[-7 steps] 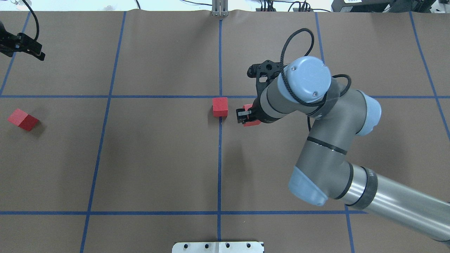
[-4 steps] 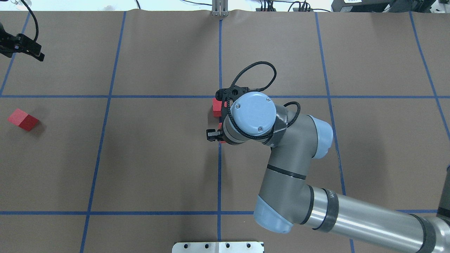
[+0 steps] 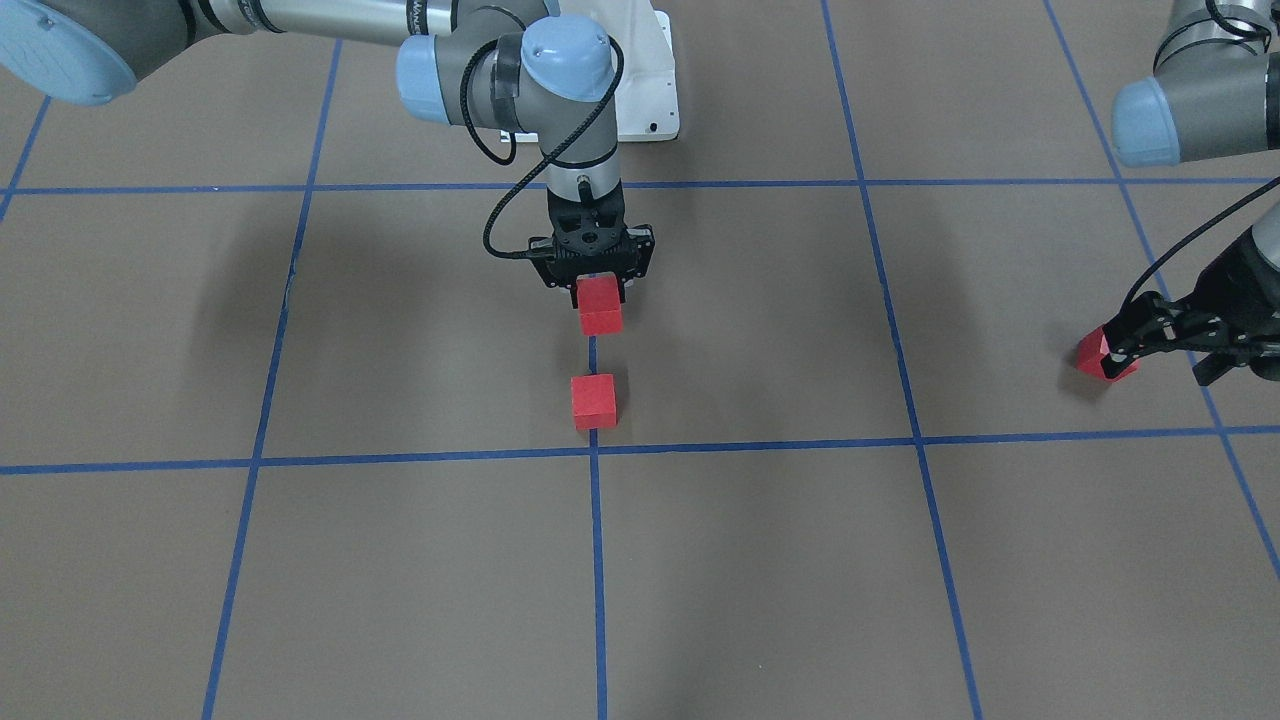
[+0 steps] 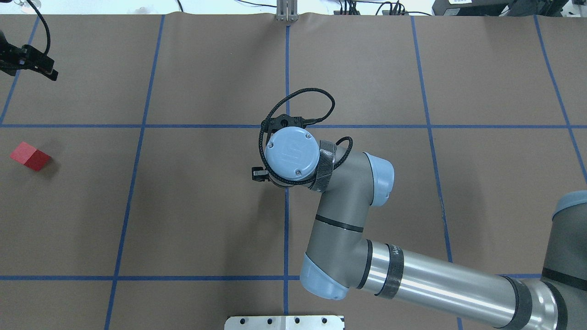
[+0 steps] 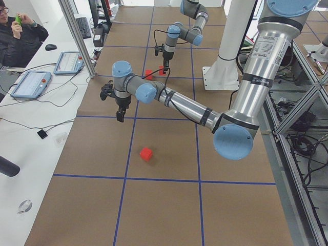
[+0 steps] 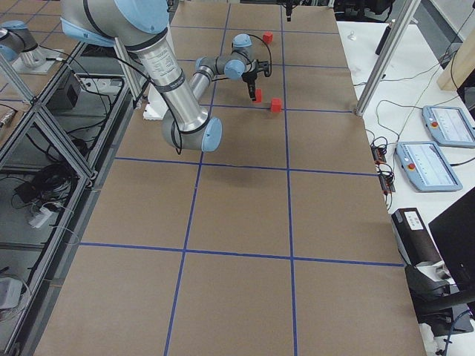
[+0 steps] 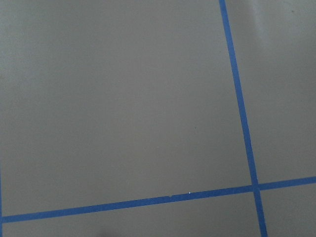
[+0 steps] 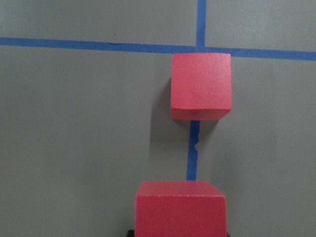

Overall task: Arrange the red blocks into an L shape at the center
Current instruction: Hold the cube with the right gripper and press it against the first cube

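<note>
My right gripper is shut on a red block and holds it low over the central blue line. A second red block rests on that line, about one block width farther from the robot. The right wrist view shows the held block below the resting one. In the overhead view the right wrist hides both. The third red block lies alone at the far left. My left gripper hangs open and empty, raised above the table and apart from that block.
Blue tape lines divide the brown table into large squares. The white base plate sits at the robot's edge. In the exterior left view an aluminium post, tablets and a seated operator line the table's far side.
My right arm has swung left with its red block, from right of the resting block to the robot's side of it on the central line. The left arm has barely moved.
</note>
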Controlling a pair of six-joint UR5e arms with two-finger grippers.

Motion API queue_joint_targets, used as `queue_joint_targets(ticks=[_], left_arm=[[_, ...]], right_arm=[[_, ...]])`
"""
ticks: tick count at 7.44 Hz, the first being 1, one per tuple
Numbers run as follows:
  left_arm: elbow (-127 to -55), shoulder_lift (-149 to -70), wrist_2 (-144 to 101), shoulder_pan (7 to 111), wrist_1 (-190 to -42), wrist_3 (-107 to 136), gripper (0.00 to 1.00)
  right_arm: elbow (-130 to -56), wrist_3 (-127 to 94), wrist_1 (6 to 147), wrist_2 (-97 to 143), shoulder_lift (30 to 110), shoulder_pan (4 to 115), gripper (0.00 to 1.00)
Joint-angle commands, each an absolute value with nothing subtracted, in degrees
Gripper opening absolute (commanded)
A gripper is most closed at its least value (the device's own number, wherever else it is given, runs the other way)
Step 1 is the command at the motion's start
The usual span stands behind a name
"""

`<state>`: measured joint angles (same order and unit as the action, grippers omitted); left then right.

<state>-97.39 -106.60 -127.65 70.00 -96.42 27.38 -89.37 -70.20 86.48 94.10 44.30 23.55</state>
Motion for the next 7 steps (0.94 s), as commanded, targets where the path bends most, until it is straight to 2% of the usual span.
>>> queue_joint_targets(ticks=[1,7], left_arm=[[-97.1,-106.7,-127.6,70.0,-96.4,27.6,0.99],[-96.7,-106.6,-127.6,70.0,-97.6,27.8,0.99]], right_arm=[[-87.6,-69.5,86.3,89.8,44.4,23.5,0.0],[-83.9,-68.9,82.7,87.7,43.9,23.6,0.0]])
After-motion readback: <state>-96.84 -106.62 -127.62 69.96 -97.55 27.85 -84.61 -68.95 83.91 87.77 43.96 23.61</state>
